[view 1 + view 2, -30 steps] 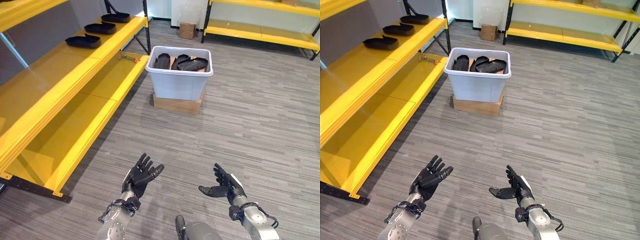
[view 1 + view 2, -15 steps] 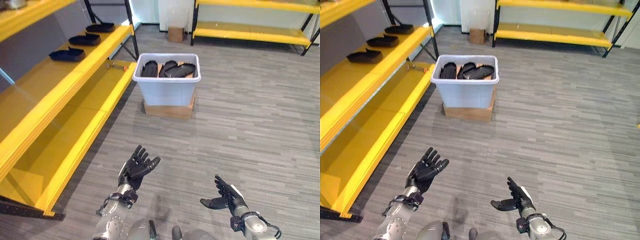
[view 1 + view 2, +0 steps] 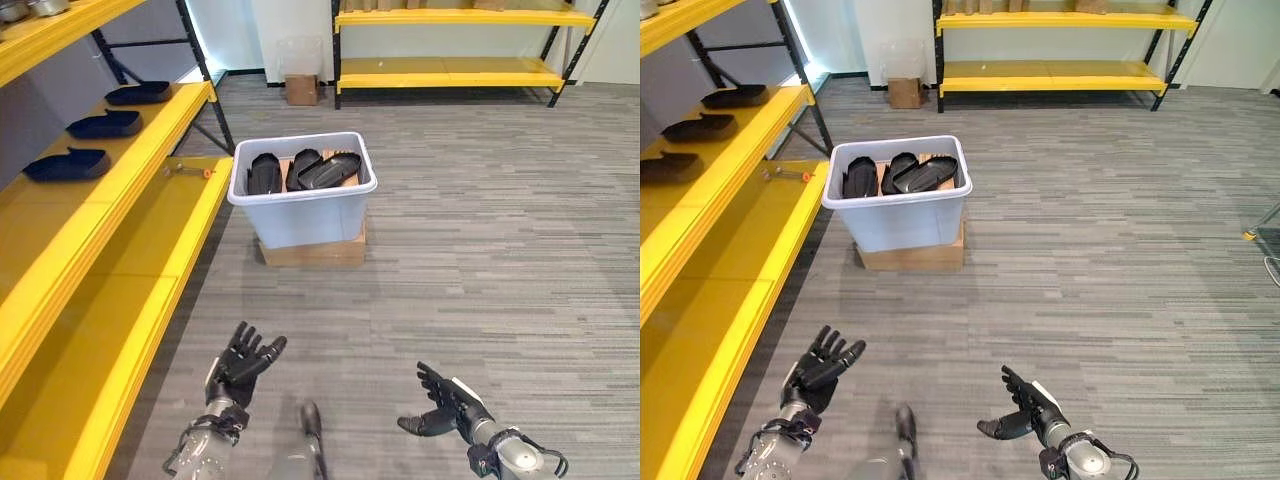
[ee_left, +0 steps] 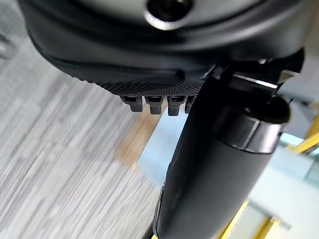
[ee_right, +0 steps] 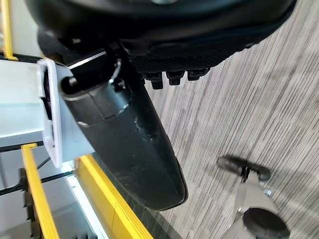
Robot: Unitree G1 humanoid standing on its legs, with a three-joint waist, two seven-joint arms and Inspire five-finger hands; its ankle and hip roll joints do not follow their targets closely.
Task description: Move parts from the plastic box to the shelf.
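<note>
The black parts lie loosely inside the pale plastic box, which sits on a low cardboard carton on the grey floor, just beside the far end of the yellow shelf. Three further black parts already lie in a row on the shelf's middle tier, well apart from one another. By their look the parts are moulded trays or shells: judged rigid, light and smooth-surfaced, so likely to slip under a loose hold but unlikely to deform or break. The upper rims stand clear of the box wall, and a hold across a raised rim or long edge appears the soundest point of purchase; the parts overlap one another, so one may drag its neighbour when lifted. The left hand is raised, palm forward, fingers spread and straight, holding nothing. The right hand hangs low with fingers loosely extended and thumb out, likewise empty. Both hands are well apart from the box, which lies ahead of them and slightly towards the left hand's side, between the robot and the far racking. In judgement, an approach to the box is required before any hold is possible.
</note>
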